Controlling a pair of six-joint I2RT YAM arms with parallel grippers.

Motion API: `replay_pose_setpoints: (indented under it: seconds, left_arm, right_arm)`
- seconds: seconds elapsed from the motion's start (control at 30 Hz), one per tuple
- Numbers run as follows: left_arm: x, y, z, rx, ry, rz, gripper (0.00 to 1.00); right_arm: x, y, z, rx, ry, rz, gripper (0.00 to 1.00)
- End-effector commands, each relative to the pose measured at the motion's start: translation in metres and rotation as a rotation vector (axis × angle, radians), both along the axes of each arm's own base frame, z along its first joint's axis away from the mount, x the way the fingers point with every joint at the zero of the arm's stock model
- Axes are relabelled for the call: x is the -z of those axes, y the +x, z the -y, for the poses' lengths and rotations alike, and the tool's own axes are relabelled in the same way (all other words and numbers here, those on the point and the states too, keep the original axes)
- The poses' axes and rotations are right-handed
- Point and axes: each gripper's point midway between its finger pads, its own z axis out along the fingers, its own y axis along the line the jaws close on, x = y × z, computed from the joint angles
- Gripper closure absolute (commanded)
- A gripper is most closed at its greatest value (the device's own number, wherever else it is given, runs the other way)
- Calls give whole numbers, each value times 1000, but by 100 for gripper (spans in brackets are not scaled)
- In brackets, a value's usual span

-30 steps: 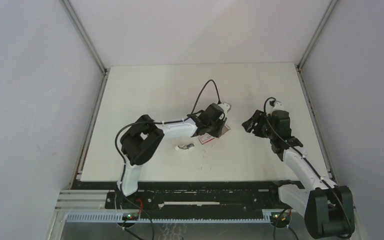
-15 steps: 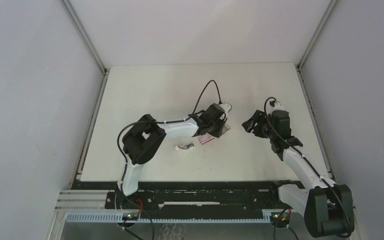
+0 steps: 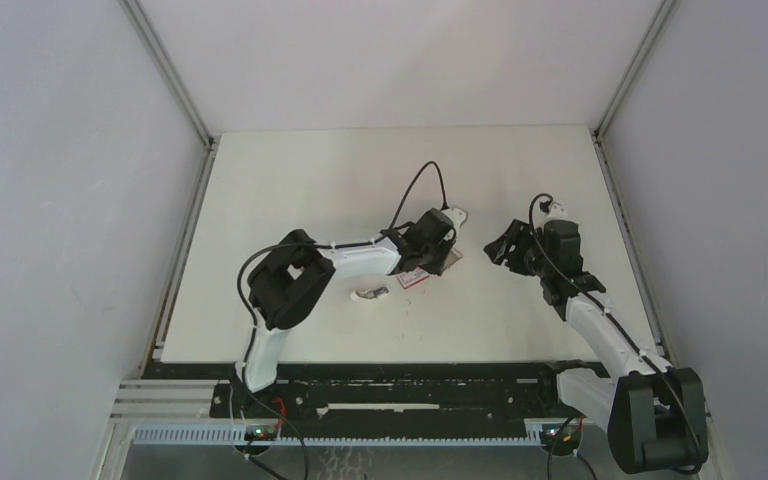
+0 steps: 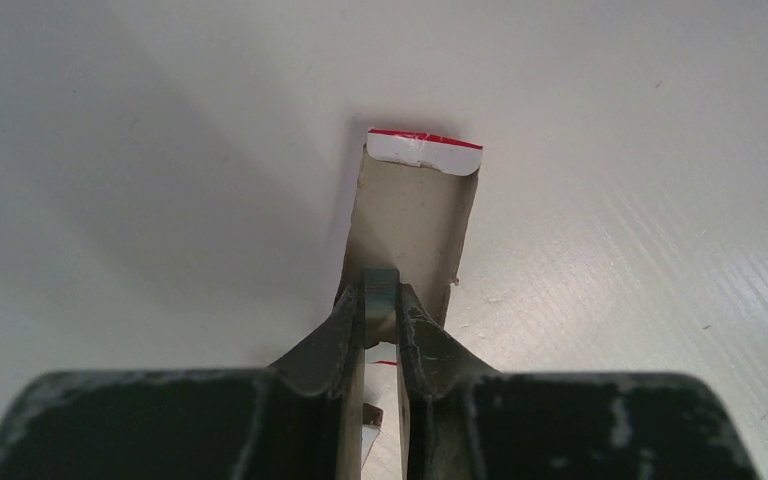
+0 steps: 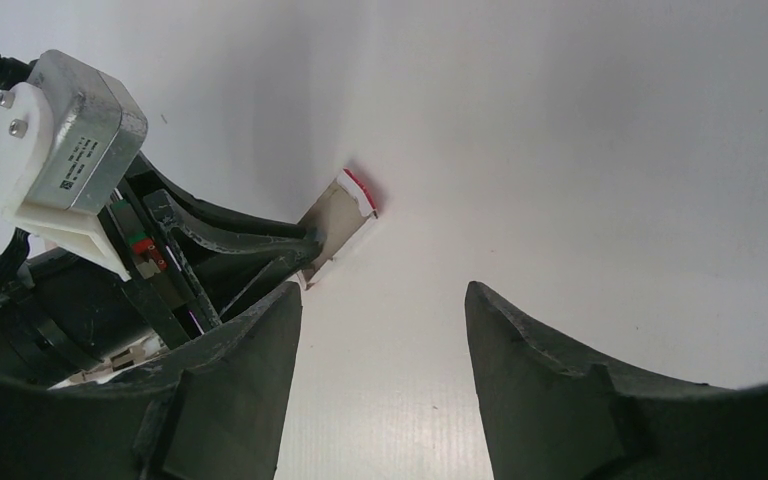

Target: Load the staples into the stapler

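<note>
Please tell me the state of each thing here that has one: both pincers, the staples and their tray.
left pincer: shut on the staples.
right pincer: open, holds nothing.
staples: a small grey strip, pinched between the left fingertips.
tray: open, lies on the table; the part that shows is bare.

Probably a robotics lab cell: white table (image 3: 310,170) boxed by plain grey panels (image 3: 60,200) on aluminium posts (image 3: 168,72).
</note>
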Motion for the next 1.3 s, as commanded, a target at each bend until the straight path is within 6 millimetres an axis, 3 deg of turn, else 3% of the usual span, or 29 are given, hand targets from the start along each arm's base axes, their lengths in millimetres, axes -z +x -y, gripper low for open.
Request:
replay_pose_setpoints:
  seconds: [0.0,0.23,0.47,0.67,0.97,1.1,1.27]
  left_arm:
    - [-20,0,11,20,-44,22,85]
    - [-68,-8,17,14,-202,46,88]
    - [-106,-17,6,20,-322,44,88]
    - [-141,-36,-6,60,-471,37,89]
    - [-220,-91,-28,201,-778,68,88]
    - [-254,-117,-40,288,-898,110,87]
    - [-281,-142,-54,367,-987,160,87]
  right_arm:
    - [-11,8,1,9,19,48,40]
    - [-26,4,0,-6,50,87,40]
    - [-53,-2,-3,-45,83,173,39]
    - [-90,-21,-38,-265,200,281,36]
    - [-152,-67,-83,-566,416,460,25]
    - [-168,-83,-103,-639,478,498,24]
    - [-189,-99,-123,-710,528,568,27]
